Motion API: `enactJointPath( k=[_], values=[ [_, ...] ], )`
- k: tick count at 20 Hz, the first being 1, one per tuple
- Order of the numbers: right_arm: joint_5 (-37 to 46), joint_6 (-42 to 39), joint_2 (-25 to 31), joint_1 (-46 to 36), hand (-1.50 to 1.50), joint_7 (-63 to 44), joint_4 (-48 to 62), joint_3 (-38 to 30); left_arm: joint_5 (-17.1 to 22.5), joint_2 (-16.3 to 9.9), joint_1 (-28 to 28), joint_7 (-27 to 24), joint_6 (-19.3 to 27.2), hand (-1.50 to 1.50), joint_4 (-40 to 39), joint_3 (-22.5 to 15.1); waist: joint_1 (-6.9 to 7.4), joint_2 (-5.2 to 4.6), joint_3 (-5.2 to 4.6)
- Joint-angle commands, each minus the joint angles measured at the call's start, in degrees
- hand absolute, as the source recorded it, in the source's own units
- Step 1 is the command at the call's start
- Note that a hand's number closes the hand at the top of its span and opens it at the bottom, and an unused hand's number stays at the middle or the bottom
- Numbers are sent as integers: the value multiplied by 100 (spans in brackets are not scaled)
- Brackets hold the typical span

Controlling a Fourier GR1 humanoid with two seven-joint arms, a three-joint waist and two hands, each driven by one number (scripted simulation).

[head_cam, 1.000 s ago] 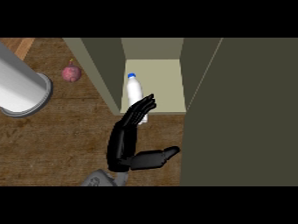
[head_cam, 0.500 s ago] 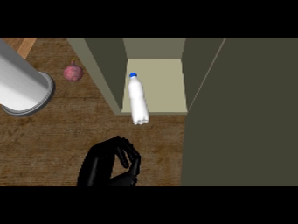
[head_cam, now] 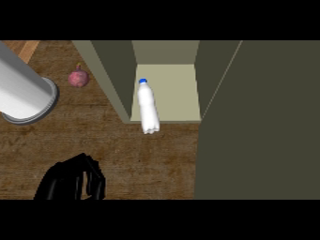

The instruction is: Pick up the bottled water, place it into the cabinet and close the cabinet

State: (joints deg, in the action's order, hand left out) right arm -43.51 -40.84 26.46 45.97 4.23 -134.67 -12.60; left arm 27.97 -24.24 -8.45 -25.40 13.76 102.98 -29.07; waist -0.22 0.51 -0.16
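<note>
The bottled water (head_cam: 147, 107), white with a blue cap, is inside the open cabinet (head_cam: 169, 91) by its left wall. Its lower end shows over the front edge of the pale cabinet floor. Nothing touches the bottle. My left hand (head_cam: 72, 180) is low at the view's left over the wooden counter, well apart from the bottle, its fingers loosely bent and holding nothing. The cabinet door (head_cam: 266, 122), a large dark olive panel, stands open and fills the right side. My right hand does not show.
A big grey cylinder (head_cam: 13, 89) leans in from the upper left. A small reddish round vegetable (head_cam: 78, 78) lies on the counter (head_cam: 155, 164) left of the cabinet's left wall.
My left hand moved away from the bottle and drew back down and to the left. The bottle stays in the cabinet.
</note>
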Motion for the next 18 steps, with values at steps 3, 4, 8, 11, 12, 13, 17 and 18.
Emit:
enactJointPath(
  k=[3,4,8,11,12,13,17,18],
  values=[
    [558,30,-134,235,150,-162,-1640,113,617,-654,-594,-252,-704,-150,378,660,-34,35,-19],
    [580,130,-116,237,150,-211,-1764,119,689,-654,-586,-152,-647,-150,503,725,-44,34,-22],
    [725,-33,13,140,150,-308,-1875,472,989,-847,-622,-179,-789,-150,545,1204,-76,34,-27],
    [816,-107,108,55,150,-408,-1845,762,1158,-1174,-988,-297,-1006,-150,604,1576,11,61,-40],
    [913,-90,120,-31,150,-461,-1843,871,1168,-1207,-1006,-351,-1039,-150,548,1669,14,60,-47],
    [814,-82,199,-66,150,-467,-1901,855,1288,-1326,-1023,-178,-992,-150,717,1800,10,72,-44],
    [1026,68,170,-592,150,-616,-1793,1331,1504,-1488,-1194,-200,-1298,-150,806,1971,135,66,-62],
    [976,55,269,-582,150,-668,-1847,1346,1468,-1434,-1441,-322,-1352,-150,751,1910,159,105,-81]
  ],
)
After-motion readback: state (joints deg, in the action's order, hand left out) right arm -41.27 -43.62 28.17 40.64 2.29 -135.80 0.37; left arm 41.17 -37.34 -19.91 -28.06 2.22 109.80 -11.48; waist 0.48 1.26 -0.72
